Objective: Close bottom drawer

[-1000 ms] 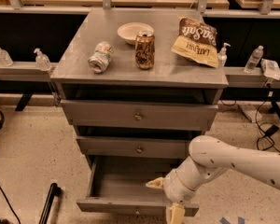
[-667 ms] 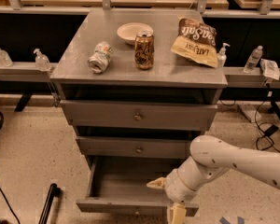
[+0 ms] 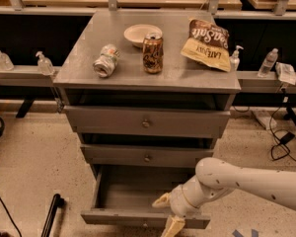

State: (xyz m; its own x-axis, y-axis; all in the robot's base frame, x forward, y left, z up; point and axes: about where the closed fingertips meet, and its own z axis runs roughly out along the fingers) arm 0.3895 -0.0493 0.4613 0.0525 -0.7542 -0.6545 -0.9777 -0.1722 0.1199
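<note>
The bottom drawer of the grey cabinet is pulled out, showing a plain grey box inside. Its narrow front runs along the bottom of the view; the knob is barely visible at the lower edge. My gripper hangs at the end of the white arm that reaches in from the right, at the right part of the drawer's front edge. One tan finger points over the drawer's inside, the other hangs in front of the drawer front, so the fingers stand spread apart and empty.
The middle drawer front and the top drawer front sit above, each with a round knob. On the cabinet top stand a white bowl, a can, a tipped can and a chip bag. Cables lie on the floor at right.
</note>
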